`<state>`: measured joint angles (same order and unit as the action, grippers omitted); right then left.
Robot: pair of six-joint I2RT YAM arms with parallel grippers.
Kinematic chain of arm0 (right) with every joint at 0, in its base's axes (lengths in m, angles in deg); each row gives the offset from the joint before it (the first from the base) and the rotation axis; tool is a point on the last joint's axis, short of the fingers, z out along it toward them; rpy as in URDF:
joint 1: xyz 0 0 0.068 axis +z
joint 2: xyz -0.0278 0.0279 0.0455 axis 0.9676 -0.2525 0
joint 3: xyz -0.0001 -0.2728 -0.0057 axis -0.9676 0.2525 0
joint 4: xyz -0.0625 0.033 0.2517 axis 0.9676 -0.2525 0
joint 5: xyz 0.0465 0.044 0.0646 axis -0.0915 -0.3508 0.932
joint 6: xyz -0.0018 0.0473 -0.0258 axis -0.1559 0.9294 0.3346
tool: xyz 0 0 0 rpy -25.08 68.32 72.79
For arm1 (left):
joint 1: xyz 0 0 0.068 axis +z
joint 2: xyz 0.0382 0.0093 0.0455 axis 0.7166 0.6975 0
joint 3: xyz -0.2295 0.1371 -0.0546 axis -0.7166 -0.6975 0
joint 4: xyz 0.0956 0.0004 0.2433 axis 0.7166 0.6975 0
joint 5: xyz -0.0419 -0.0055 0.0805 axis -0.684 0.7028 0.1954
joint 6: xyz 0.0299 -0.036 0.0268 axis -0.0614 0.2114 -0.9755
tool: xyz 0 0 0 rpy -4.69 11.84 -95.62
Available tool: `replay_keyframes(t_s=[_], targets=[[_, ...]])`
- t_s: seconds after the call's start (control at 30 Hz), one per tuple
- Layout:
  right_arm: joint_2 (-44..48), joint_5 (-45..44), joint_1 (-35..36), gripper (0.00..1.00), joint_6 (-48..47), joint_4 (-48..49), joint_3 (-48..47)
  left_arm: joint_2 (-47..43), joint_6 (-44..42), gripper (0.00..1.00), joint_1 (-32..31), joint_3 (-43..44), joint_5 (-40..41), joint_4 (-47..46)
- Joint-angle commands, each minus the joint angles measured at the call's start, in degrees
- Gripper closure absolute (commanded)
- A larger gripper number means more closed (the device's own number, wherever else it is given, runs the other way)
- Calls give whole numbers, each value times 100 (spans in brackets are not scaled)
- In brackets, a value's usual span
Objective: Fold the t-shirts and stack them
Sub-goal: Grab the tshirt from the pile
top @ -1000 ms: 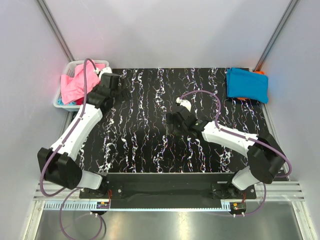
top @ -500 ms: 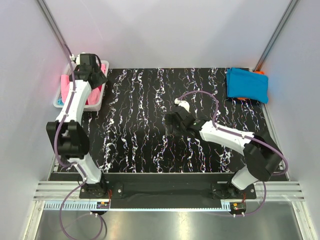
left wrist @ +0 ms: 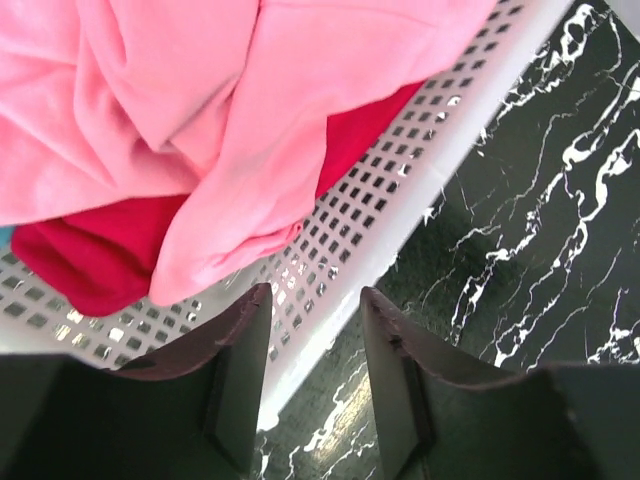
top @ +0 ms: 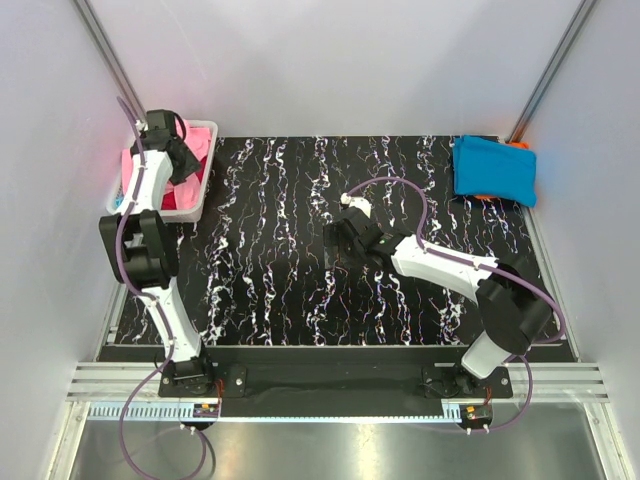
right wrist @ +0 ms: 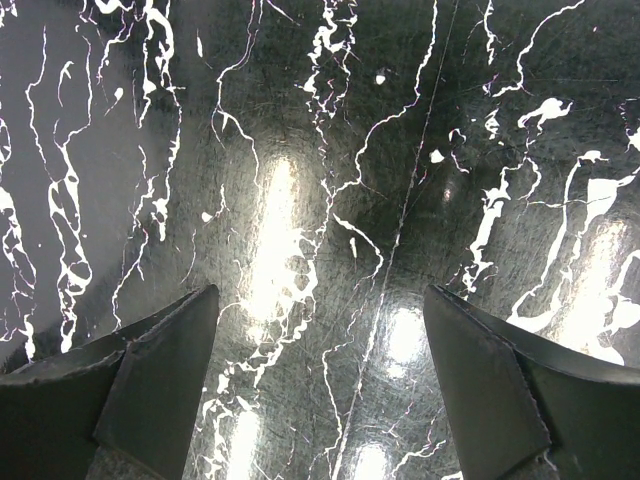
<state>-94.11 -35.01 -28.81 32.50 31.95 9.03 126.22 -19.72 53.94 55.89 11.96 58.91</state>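
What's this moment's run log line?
left gripper: closing above basket | right gripper: open, empty | pink t-shirt: in basket | blue t-shirt: folded

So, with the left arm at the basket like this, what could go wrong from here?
1. The left gripper hangs over the side wall of the basket, jaws only narrowly apart. Going down here, it may hit or pinch plastic rather than cloth.
2. The pink shirt lies bunched over the red shirt, so one grab might drag both out or lift the basket.

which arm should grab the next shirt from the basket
Left. The left claw is closing over the basket rim, right beside the pink shirt. The right claw is open over the middle of the table, far from the basket.
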Motion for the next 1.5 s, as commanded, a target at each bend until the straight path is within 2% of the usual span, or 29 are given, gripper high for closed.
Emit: replay_keyframes(t_s=[0.0,0.3,0.57,0.67,0.7,0.83,1.07,1.2,1.3,1.47], targets=[[-11,109,72,10,-88,55,-203,165,109,56,62,362,-286,-63],[7,91,81,9,-26,63,-151,516,179,57,150,441,-312,-72],[-98,144,72,9,-18,90,-124,666,197,57,194,529,127,-72],[-177,179,72,9,-70,99,-142,692,153,43,203,555,198,-107],[-195,197,81,9,-105,107,-159,675,92,34,194,555,189,-98],[-300,249,72,8,-132,125,-230,544,-40,28,194,468,224,-142],[-353,285,72,8,-123,125,-274,192,-155,27,194,283,759,-274],[-371,285,72,8,-114,134,-291,-28,12,27,186,64,1452,-291],[-397,285,72,8,-105,125,-309,-64,-49,27,194,-24,1577,-379],[-389,258,72,8,-97,125,-291,173,-102,30,194,19,1253,-432]])
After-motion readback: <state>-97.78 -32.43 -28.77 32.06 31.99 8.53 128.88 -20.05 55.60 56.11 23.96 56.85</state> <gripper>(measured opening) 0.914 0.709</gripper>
